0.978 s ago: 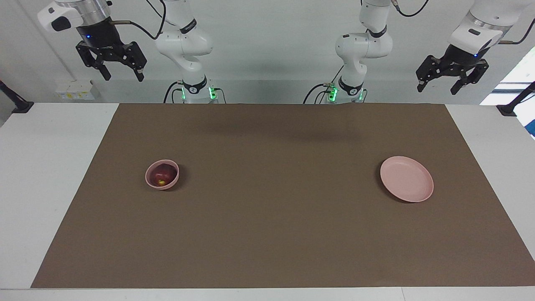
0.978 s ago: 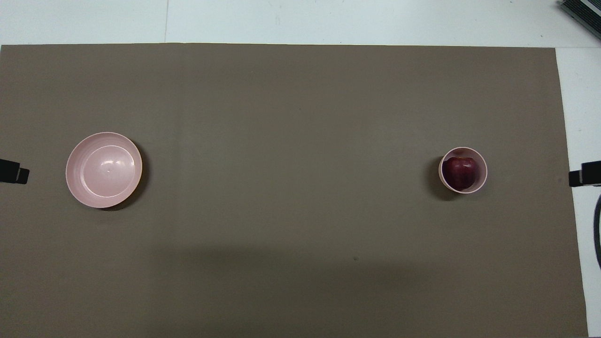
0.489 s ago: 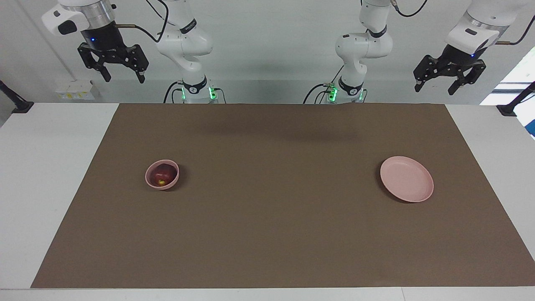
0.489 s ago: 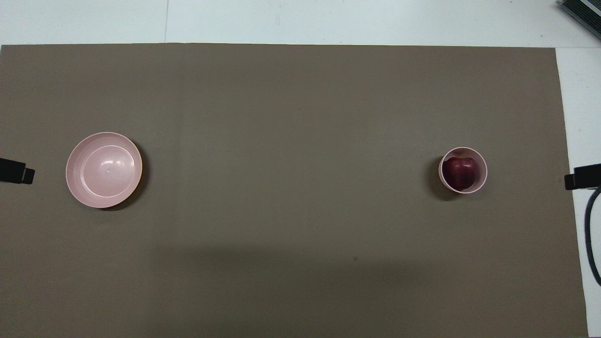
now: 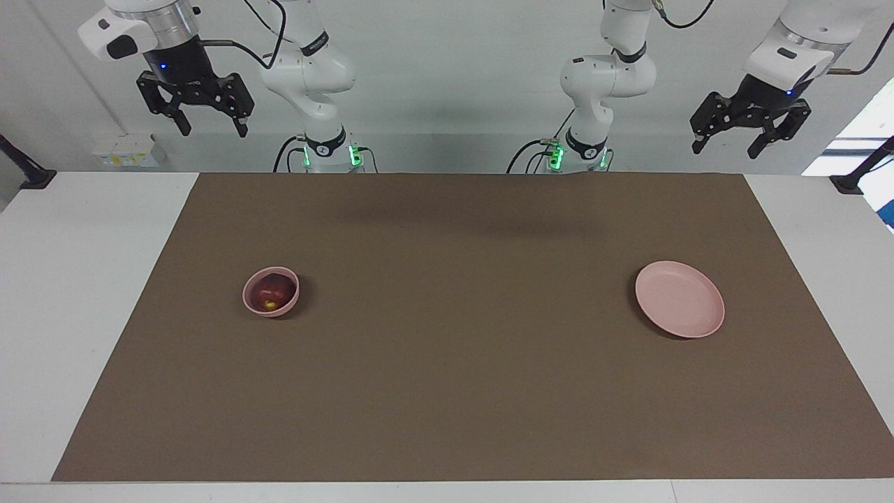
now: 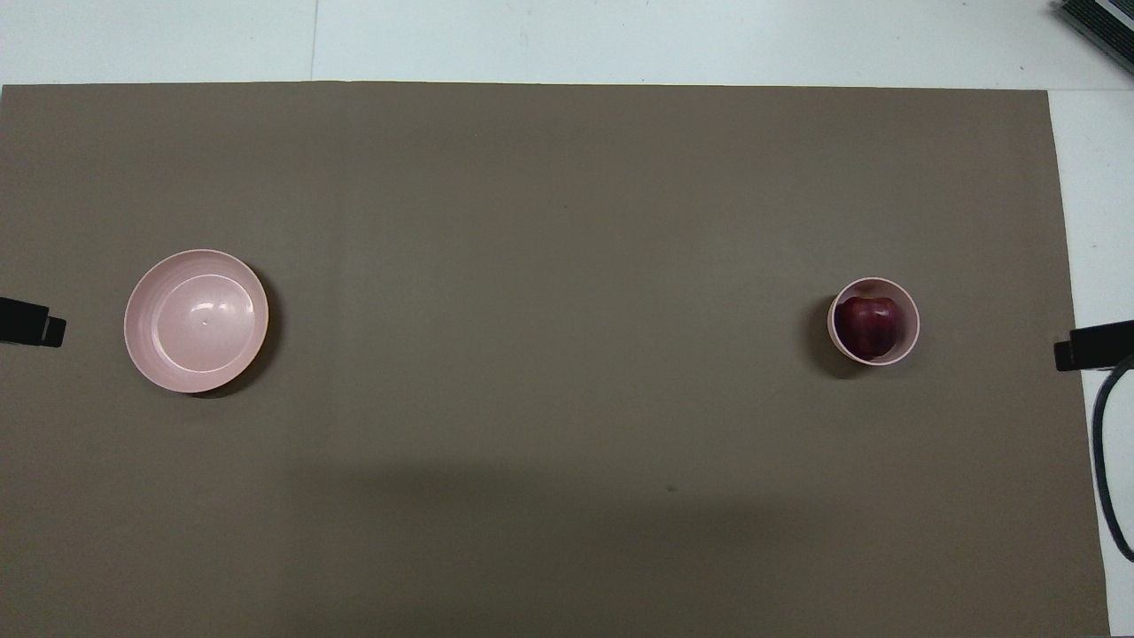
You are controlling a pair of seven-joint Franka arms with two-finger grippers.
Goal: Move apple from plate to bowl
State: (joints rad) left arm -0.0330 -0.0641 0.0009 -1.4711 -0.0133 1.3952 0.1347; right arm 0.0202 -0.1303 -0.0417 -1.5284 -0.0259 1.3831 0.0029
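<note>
The dark red apple point(image 5: 272, 291) point(image 6: 871, 325) sits inside the small deep pink bowl point(image 5: 251, 302) point(image 6: 912, 325), toward the right arm's end of the table. The wide flat pink plate point(image 5: 679, 298) point(image 6: 196, 320) lies bare toward the left arm's end. My right gripper point(image 5: 211, 128) hangs high in the air by its own base, open, with nothing between its fingers. My left gripper point(image 5: 726, 148) is also raised high at its own end, open and holding nothing. In the overhead view only a dark part of one arm shows at one edge and a part of the other arm at the other.
A brown mat point(image 5: 461, 391) covers most of the white table point(image 5: 77, 293). The two arm bases point(image 5: 328, 150) point(image 5: 580, 150) stand at the mat's edge nearest the robots. A black cable point(image 6: 1107, 478) hangs near the right arm's end.
The right gripper has drifted a little toward the table's middle while staying raised. The left gripper has stayed at about the same height. Apple, bowl and plate have not moved.
</note>
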